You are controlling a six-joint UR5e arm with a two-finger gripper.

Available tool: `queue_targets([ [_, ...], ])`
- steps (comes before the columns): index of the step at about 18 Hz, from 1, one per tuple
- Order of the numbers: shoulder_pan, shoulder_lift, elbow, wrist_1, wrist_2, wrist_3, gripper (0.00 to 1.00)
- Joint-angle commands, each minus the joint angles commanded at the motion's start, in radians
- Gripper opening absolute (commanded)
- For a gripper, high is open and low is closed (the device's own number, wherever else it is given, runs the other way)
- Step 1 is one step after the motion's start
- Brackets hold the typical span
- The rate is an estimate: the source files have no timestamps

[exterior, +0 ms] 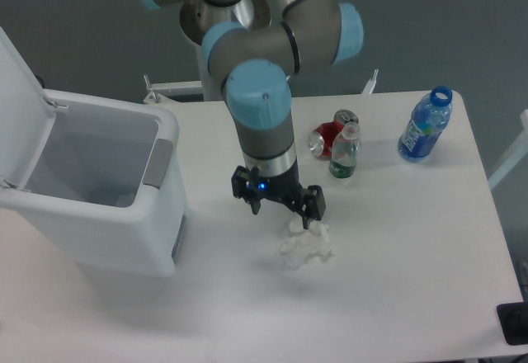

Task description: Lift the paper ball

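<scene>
1. The paper ball (306, 243) lies on the white table (412, 280), in the middle area, just in front of and slightly to one side of the gripper (280, 208). It rests on the surface and is not lifted.
2. The gripper hangs above the table, pointing down, its dark body seen right next to the upper edge of the ball. One dark finger seems to touch or overlap the top of the wad from this view; the other can be made out too.
3. The fingers are apart. Nothing appears to be clamped between them.
4. Judged from this, the approach is not yet done, and neither is the grasp: the gripper looks a little off centre from the ball.
5. What is left: centre the fingers over the wad, lower them, close on it, and raise it clear of the table.
6. Well apart from the ball stand an open white bin (99, 190), a small bottle (344, 153), a red can (330, 136) and a blue bottle (426, 125).
</scene>
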Motion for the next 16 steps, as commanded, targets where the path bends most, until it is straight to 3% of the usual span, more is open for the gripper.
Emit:
queue_targets([
  [6, 0.000, -0.055, 0.026, 0.009, 0.005, 0.009, 1.00],
  [10, 0.024, -0.058, 0.012, 0.006, 0.003, 0.171, 1.00],
  [16, 0.046, -0.078, 0.006, 0.005, 0.003, 0.265, 1.00],
])
